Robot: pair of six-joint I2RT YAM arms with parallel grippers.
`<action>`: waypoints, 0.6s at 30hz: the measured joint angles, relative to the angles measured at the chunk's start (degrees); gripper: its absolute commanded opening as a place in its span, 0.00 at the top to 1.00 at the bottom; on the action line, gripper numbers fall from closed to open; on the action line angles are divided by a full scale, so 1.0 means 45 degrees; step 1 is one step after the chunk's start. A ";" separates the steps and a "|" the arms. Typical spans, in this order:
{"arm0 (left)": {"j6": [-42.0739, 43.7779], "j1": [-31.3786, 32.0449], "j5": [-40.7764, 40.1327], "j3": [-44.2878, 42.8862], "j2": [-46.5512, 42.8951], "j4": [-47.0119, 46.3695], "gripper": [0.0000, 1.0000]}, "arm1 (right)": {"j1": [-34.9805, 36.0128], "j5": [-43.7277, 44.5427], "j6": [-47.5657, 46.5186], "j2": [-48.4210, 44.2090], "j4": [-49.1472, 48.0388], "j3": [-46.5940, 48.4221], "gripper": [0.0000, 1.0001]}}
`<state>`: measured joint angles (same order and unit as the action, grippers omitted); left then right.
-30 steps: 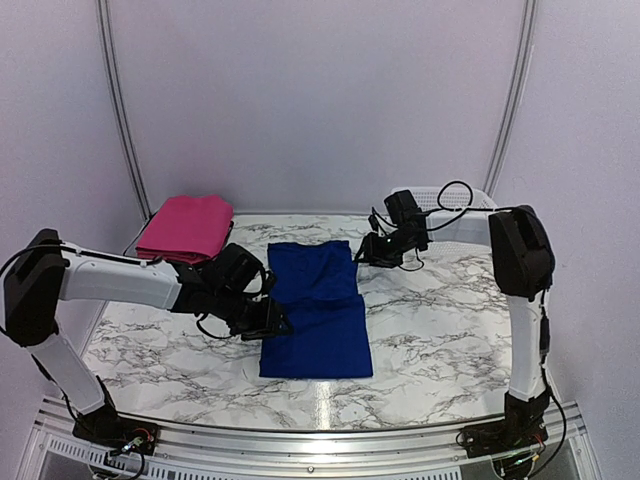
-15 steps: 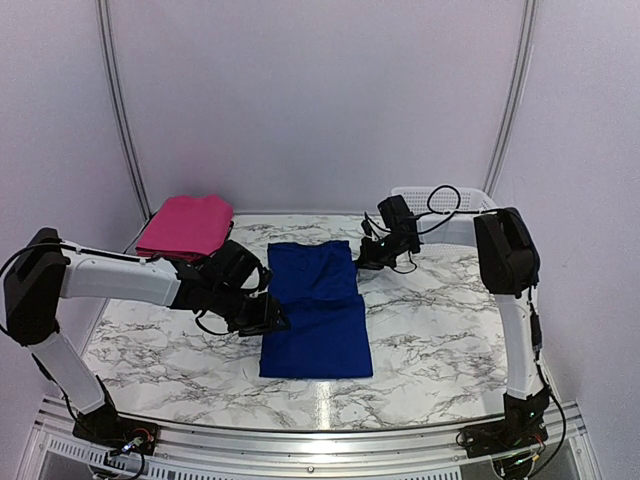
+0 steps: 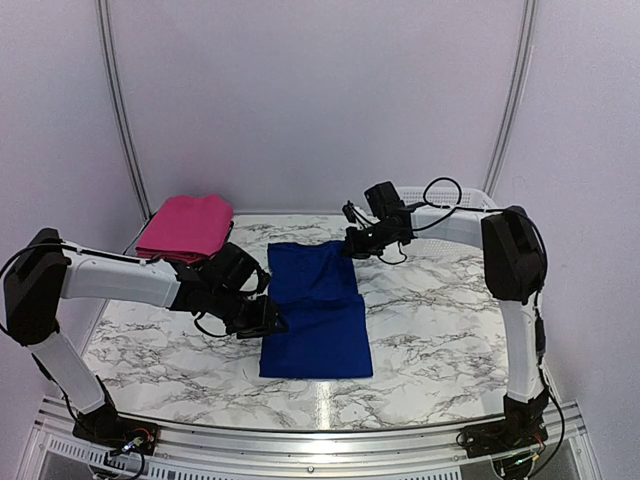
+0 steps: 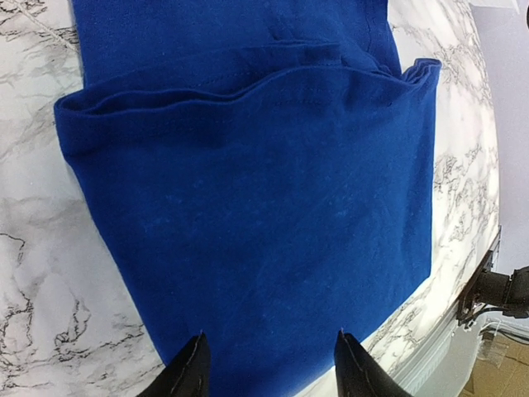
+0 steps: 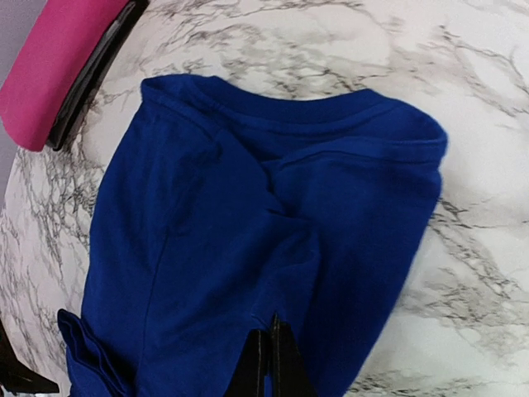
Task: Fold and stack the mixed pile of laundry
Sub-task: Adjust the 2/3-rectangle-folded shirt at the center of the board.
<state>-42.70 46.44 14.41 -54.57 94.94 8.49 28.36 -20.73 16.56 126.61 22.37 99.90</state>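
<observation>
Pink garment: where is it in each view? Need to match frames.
Top external: pink garment at far left, folded, behind the left arm.
Left wrist: not in it.
Right wrist: top-left corner, lying on a dark tray.
Shared landmark: blue garment, seen in all three views.

Robot lab test booth: plain white backdrop (image 3: 320,100) across upper frame, metal poles (image 3: 119,120) either side, marble-print table (image 3: 440,330) centre, robot arms (image 3: 120,280) bolted to aluminium rail (image 3: 320,434), bottom edge.
</observation>
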 measured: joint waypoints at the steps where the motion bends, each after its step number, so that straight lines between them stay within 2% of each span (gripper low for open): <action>1: 0.0000 0.0000 0.0000 0.0015 0.0000 0.0015 0.47 | 0.0185 -0.0015 -0.0058 0.0000 0.0019 0.0010 1.00; 6: 0.0000 -0.0015 -0.0010 0.0024 -0.0019 0.0044 0.47 | 0.1098 -0.0238 -0.0189 0.0185 0.0117 0.0034 1.00; 12: 0.0010 -0.0087 -0.0117 0.0097 -0.0092 0.0092 0.44 | 0.1583 -0.0670 -0.0209 0.0976 0.0194 0.0034 0.86; 18: 0.0053 -0.0141 -0.0316 0.0097 -0.0321 0.0136 0.38 | 0.1127 -0.1525 0.0141 0.1462 0.0058 -0.0087 0.73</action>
<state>-42.46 45.80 12.99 -54.13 93.49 9.10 33.43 -27.59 17.19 133.19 22.63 99.50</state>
